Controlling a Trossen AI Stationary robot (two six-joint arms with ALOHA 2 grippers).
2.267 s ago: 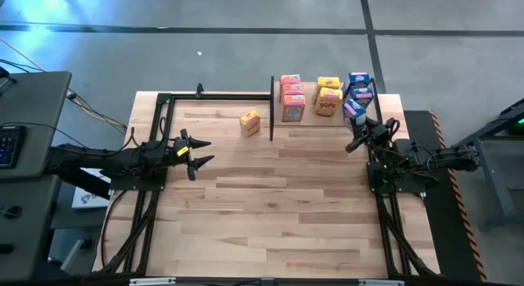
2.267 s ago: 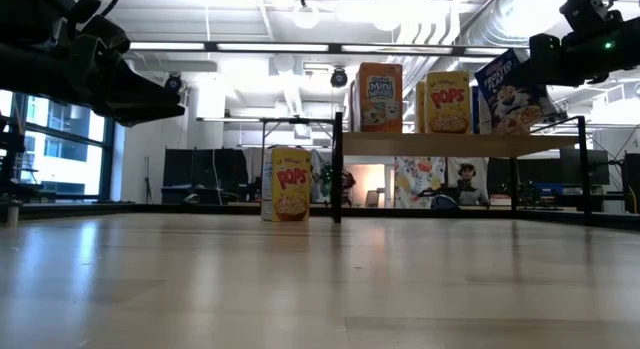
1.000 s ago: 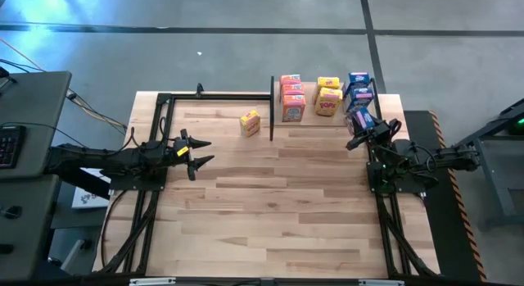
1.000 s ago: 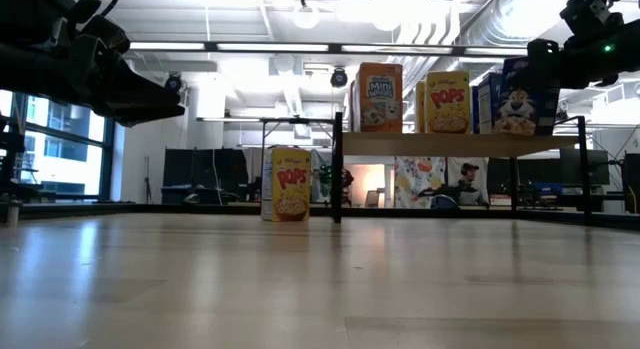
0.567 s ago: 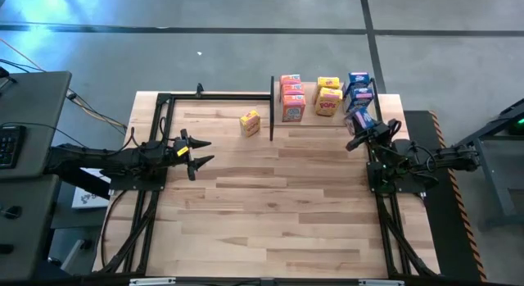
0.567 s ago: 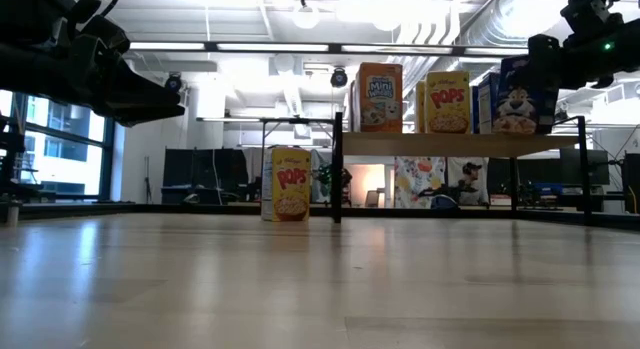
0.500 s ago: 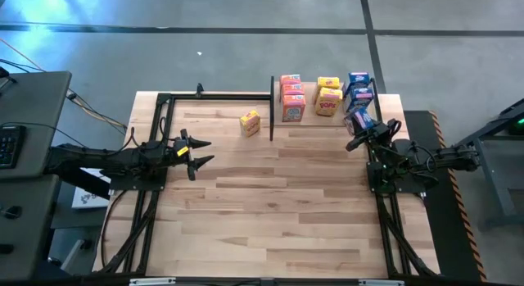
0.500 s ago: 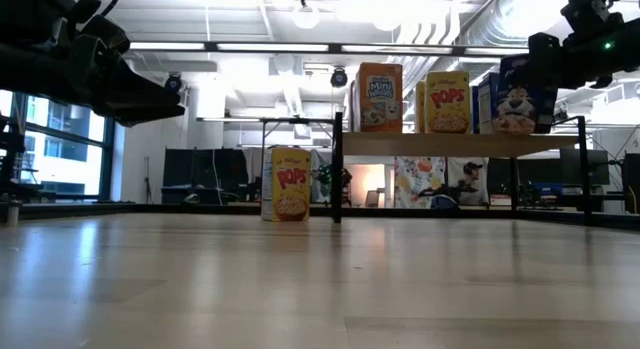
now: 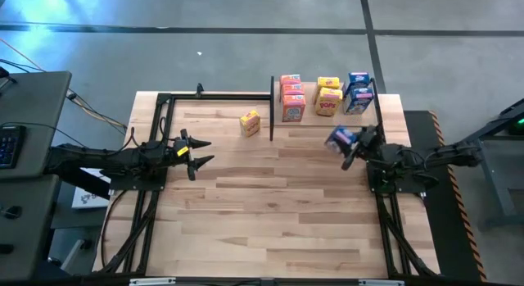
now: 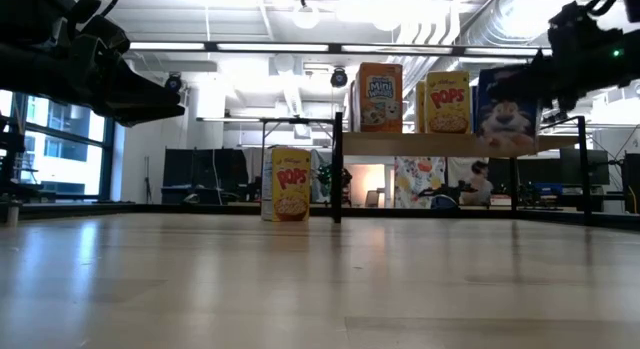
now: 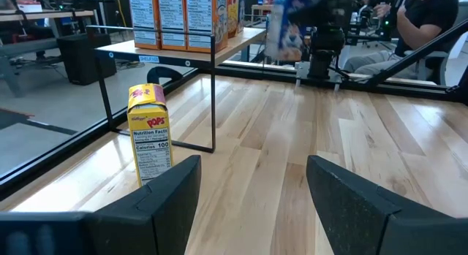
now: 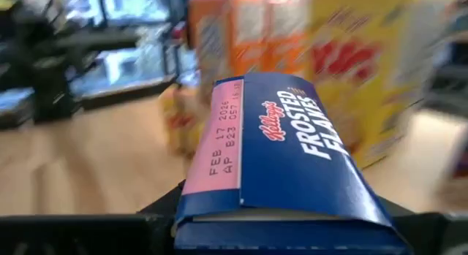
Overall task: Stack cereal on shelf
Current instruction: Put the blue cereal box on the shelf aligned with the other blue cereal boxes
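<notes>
Right gripper (image 9: 348,148) clamps blue cereal box (image 9: 339,138) near shelf (image 10: 440,143)

One yellow box (image 9: 250,122) is stood right on the plank tabletop (image 9: 270,212). Up on the shelf (image 9: 321,115), orange boxes (image 9: 292,97), yellow boxes (image 9: 328,96) and blue boxes (image 9: 359,93) are lined up.

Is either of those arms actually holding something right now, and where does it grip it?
Yes. The right gripper holds a blue cereal box by its two broad faces, clear of the shelf. The left gripper is open and empty.
</notes>
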